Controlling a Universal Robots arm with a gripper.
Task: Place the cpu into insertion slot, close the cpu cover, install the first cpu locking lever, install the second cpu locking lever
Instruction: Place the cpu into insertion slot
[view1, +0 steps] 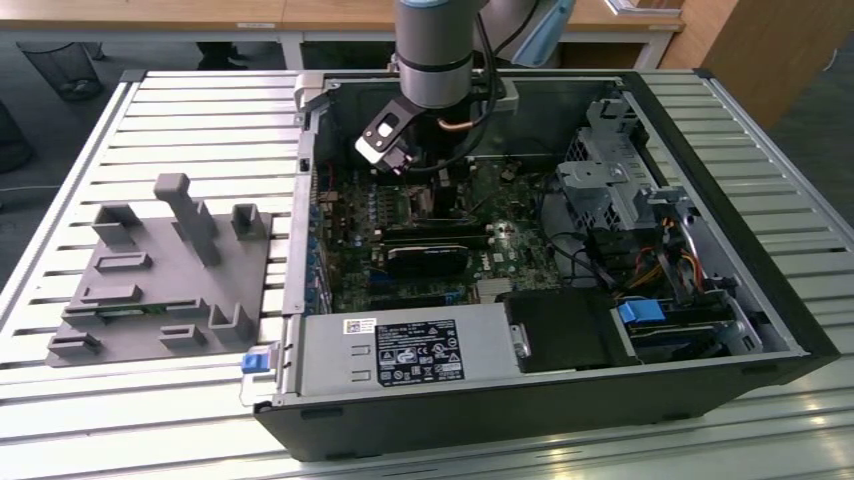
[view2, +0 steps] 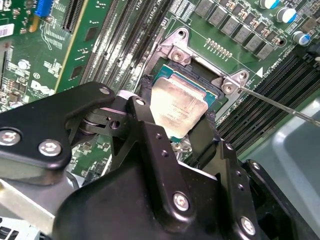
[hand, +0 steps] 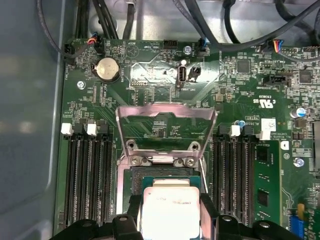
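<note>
- The gripper (view2: 176, 119) is clamping the cpu (view2: 176, 107) between its two black fingers (view2: 150, 132). The jaws are narrow, with the pads pressing on two opposite edges.
- The cpu is hanging directly over the slot (view2: 204, 74), metal top facing up. In the second wrist view it is looking slightly tilted against the slot's rim. I cannot tell whether its underside is touching the slot floor.
- In the first wrist view the cpu (hand: 169, 210) is covering the near part of the slot (hand: 136, 181). The cover (hand: 165, 111) is standing open just behind, hinged up and clear of the fingers.
- A thin lever (view2: 280, 106) is jutting out free beside the slot, not latched.
- By my judgement the cpu is handling as a light, stiff plate with a smooth, rather slippery metal top. Its underside and the slot's contacts are looking like the fragile parts, so it is tolerating no sliding or forcing. The side edges are the sensible place to hold it, and the fingers are gripping it there.
- In the exterior view the arm (view1: 434, 50) is reaching down from above into the open case (view1: 747, 300), which is lying on the slatted counter (view1: 174, 120). The wrist is hanging near vertical, and the gripper (view1: 420, 165) is pointing at the far part of the green board (view1: 400, 215).
</note>
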